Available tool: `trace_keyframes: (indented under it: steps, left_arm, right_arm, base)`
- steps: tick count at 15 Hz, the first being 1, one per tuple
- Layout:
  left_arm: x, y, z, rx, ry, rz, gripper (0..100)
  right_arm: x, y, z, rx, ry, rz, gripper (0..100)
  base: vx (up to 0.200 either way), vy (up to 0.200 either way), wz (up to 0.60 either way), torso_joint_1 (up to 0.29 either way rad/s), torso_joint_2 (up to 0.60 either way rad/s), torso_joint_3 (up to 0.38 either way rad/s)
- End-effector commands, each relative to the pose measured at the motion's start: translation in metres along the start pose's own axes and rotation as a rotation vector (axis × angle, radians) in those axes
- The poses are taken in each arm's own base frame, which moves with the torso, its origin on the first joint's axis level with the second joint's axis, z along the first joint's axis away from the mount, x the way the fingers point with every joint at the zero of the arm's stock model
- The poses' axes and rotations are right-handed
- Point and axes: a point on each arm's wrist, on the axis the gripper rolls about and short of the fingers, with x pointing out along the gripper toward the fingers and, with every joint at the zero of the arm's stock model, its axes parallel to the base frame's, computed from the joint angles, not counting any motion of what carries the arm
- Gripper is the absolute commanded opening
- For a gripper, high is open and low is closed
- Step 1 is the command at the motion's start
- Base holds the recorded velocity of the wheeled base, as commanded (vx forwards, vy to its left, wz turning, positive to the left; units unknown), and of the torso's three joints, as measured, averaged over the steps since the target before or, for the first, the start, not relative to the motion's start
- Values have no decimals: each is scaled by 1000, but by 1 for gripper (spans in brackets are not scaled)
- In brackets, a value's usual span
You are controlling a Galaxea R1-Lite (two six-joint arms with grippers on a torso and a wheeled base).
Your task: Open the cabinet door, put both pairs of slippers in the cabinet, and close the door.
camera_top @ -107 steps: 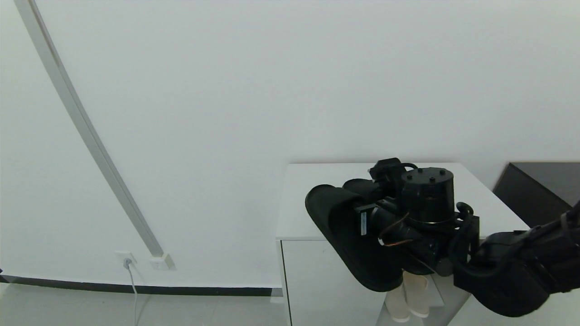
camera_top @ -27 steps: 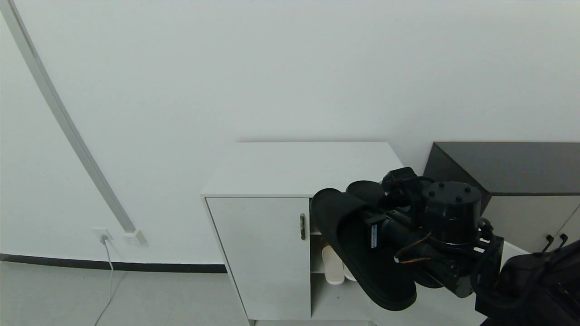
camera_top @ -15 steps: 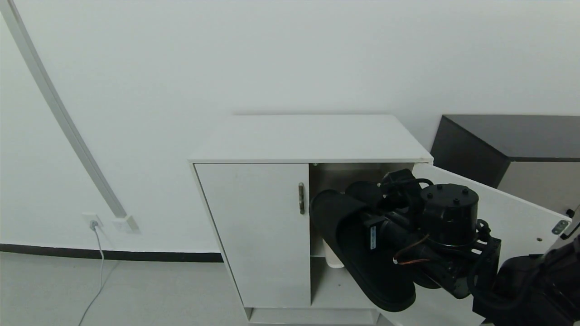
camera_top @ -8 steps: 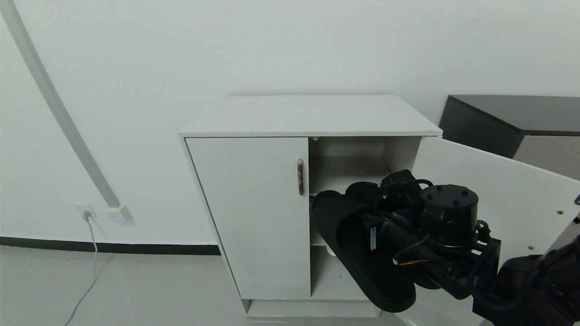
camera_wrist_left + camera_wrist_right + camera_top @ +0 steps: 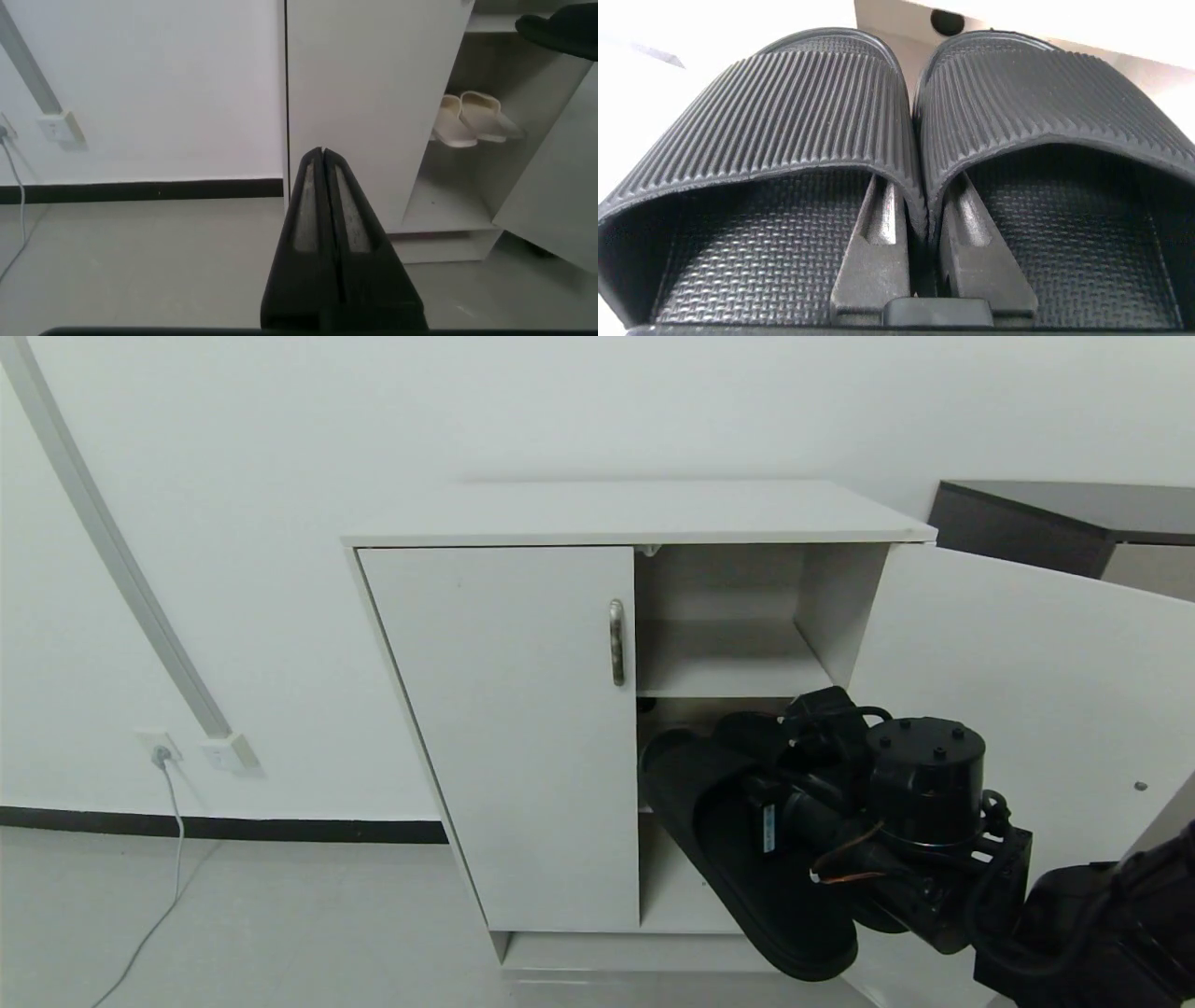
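Black slippers (image 5: 747,840) hang pinched together in the right end effector (image 5: 922,222) before the cabinet (image 5: 504,728), right door (image 5: 1018,681) open; white slippers (image 5: 472,117) lie inside on a shelf; left end effector (image 5: 322,187) closed, empty

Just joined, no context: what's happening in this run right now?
The right gripper is shut on the pair of black slippers, one finger under each strap, and holds them up in front of the cabinet. The cabinet's right door is swung open and the left door is closed. A pair of beige slippers already sits inside the open half. The left gripper is shut and empty, pointing toward the cabinet. The black pair is not yet in, and the door is not yet closed.
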Motion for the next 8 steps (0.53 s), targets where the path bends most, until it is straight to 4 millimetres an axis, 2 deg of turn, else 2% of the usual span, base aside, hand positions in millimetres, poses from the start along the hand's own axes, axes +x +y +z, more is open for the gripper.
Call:
trace_keyframes:
  steps: [1,5,8]
  left_arm:
    - [0,0,0,-2,1,0,0]
    - [0,0,0,0,1,-1,0]
    - [0,0,0,0,1,0,0]
  right_arm:
    - [0,0,0,0,0,0,0]
    - [0,0,-1,-1,2,2,0]
    - [0,1,0,-2,-16,5,0]
  base:
    - [0,0,0,-80,456,369]
    - [0,0,0,-33,435,398]
    - [0,0,0,1,155,154]
